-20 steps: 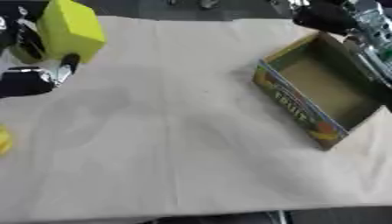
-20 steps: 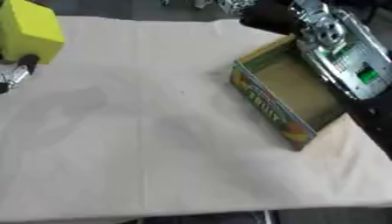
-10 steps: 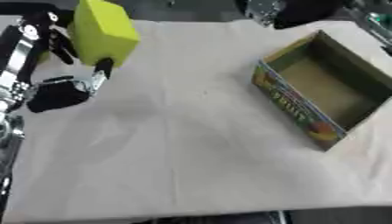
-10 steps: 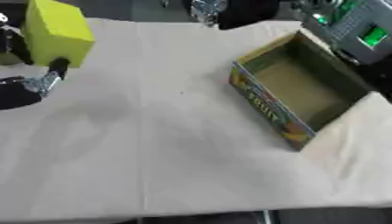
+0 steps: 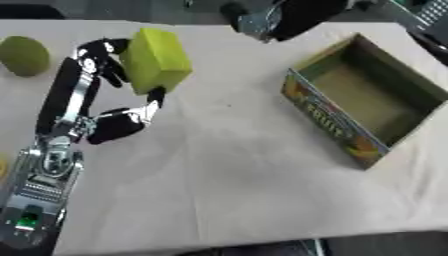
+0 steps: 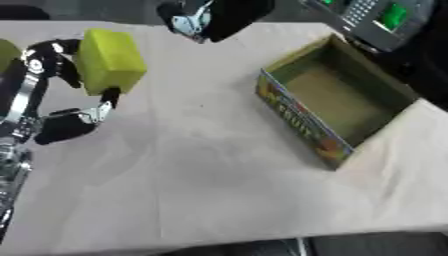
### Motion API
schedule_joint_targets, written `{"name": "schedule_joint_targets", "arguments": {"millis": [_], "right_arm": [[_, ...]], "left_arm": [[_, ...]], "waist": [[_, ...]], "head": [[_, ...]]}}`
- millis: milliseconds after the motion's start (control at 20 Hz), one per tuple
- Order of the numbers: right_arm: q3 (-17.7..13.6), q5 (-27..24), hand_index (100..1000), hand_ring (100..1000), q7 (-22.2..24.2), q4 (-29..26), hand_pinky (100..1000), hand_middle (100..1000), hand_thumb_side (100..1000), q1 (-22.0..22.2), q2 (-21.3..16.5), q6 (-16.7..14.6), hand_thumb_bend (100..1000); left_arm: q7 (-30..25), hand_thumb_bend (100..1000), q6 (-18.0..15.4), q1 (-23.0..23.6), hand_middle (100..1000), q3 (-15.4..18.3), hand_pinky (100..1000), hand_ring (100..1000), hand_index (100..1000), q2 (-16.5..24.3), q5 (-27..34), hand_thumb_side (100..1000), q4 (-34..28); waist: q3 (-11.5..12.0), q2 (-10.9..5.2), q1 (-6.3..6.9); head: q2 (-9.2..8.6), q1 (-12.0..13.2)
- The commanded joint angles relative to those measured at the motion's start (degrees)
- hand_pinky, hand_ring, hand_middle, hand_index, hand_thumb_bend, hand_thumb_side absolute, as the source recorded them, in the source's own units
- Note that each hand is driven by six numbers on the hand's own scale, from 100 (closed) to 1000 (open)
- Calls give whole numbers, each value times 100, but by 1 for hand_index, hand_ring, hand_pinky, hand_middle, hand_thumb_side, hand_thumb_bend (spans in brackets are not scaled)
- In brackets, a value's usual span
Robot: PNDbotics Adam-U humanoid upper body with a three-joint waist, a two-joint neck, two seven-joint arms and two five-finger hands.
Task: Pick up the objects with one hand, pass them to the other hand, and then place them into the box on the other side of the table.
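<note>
Left hand [image 5: 105,90] grips the block [image 5: 156,60], fingers on its far-left face and thumb [image 5: 154,100] under its near edge, holding it up over the left part of the table [image 5: 227,165]. The block is a yellow-green cuboid with flat faces and squared edges; it looks like foam or light plastic, so probably light and fairly stiff, maybe with a little give. Its faces appear matte, so slipping seems unlikely, and nothing suggests it would break. For the handover, the right hand would best take it across two opposite flat faces that the left hand leaves bare.

Right hand [image 6: 214,17] hangs at the far edge, near the table's middle, dark and blurred; it is open. It is well apart from the block.

On the right side the box [image 5: 367,102] sits open and empty, printed front facing the near-left. A green ball [image 5: 24,55] lies near the far-left corner, just beyond the left hand, not touching it.
</note>
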Motion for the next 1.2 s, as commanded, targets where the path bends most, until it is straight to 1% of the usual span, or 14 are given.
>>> {"name": "schedule_joint_targets", "arguments": {"millis": [50,100,150,300,350,400,550,650,750,850,950,1050,1200], "right_arm": [[78,-76,839,846,231,-53,820,829,217,-377,134,270,149],[102,-112,840,848,312,-53,822,831,181,-494,203,343,165],[128,-137,838,850,395,-53,824,832,183,-584,264,404,180],[216,-161,840,856,645,-53,832,836,233,-762,423,537,216],[231,-156,839,855,717,-53,833,835,266,-817,476,566,236],[242,-154,839,856,775,-53,835,835,268,-865,522,589,230],[255,-161,840,860,884,-53,843,836,330,-984,638,632,225],[297,-181,842,865,964,-53,849,839,351,-995,667,685,215],[352,-203,846,878,1090,-53,862,843,357,-971,678,748,201],[396,-218,847,883,1232,-53,866,844,360,-954,711,809,205],[451,-206,850,893,1377,-53,875,846,370,-952,776,858,210],[531,-145,855,918,1607,-53,890,857,386,-958,837,806,229],[576,3,859,952,1933,-53,906,858,397,-901,841,615,266]], "left_arm": [[277,100,-258,-38,447,-29,482,494,527,-67,-134,132,208],[359,100,-340,-26,445,-20,482,493,527,-90,-175,136,297],[442,100,-423,-12,445,-11,482,493,526,-116,-211,142,382],[695,100,-676,10,444,-20,484,493,527,-192,-310,148,569],[783,100,-759,13,443,-24,482,492,527,-212,-345,151,597],[869,100,-831,14,443,-33,482,493,527,-224,-378,146,613],[1143,100,-1014,5,443,-114,480,491,527,-240,-437,155,661],[1308,100,-1070,24,439,-147,476,486,522,-266,-353,191,762],[1415,100,-1123,41,437,-159,477,486,513,-291,-123,218,884],[1450,100,-1173,42,434,-147,474,487,508,-309,105,219,991],[1454,100,-1219,30,434,-128,471,487,509,-323,193,220,1060],[1468,100,-1248,24,435,-108,471,487,510,-338,224,218,1102],[1482,100,-1271,20,435,-99,471,487,511,-325,241,215,1115]], "waist": [[-37,-189,-67],[-56,-185,-73],[-74,-182,-80],[-111,-178,-100],[-118,-176,-103],[-123,-176,-104],[-127,-176,-97],[-130,-172,-101],[-136,-167,-109],[-144,-162,-119],[-146,-156,-127],[-145,-149,-133],[-149,-148,-138]], "head": [[-12,44],[-12,55],[-12,67],[-12,93],[-12,102],[-12,110],[-12,141],[-12,160],[-12,176],[-12,189],[-12,190],[-12,189],[-12,191]]}}
